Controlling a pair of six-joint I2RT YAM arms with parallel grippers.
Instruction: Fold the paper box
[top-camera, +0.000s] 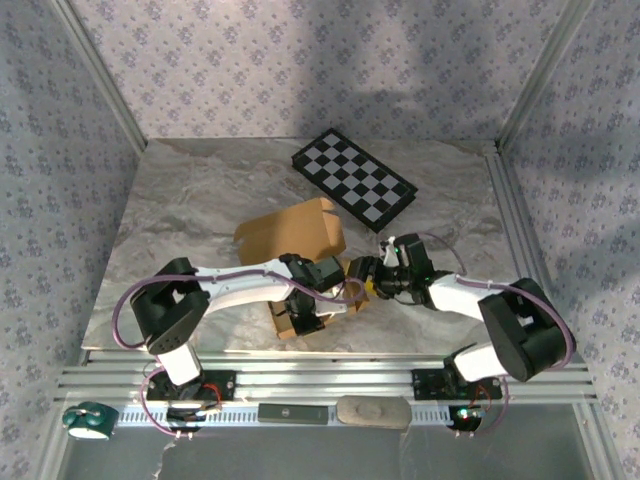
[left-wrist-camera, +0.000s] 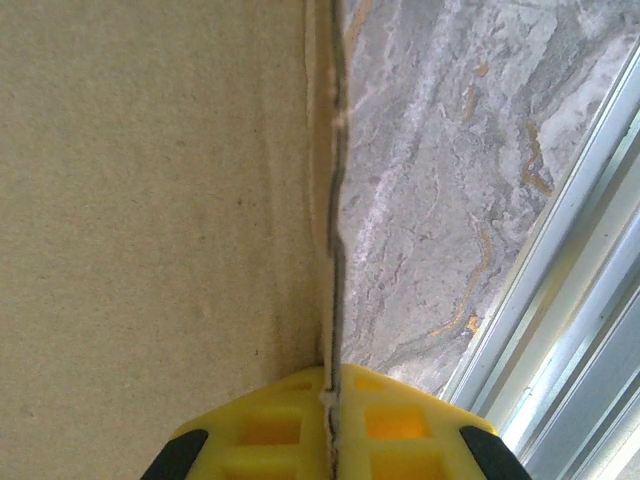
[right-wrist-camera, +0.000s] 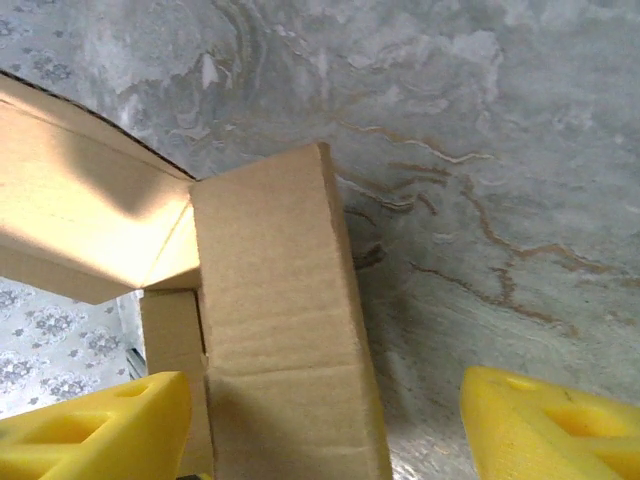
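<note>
The paper box is tan cardboard, partly raised, in the middle of the marble table, with a lower part near the front edge. My left gripper reaches into it. In the left wrist view that gripper is shut on a thin cardboard edge, and a broad tan panel lies to the left. My right gripper meets the box from the right. Up close, my right gripper stands open, with an upright cardboard flap between its yellow fingers, closer to the left one.
A black-and-white checkered board lies at the back, right of centre. Aluminium rails run along the near edge, carrying a green object, a black bar and a grey pad. Patterned walls enclose the table.
</note>
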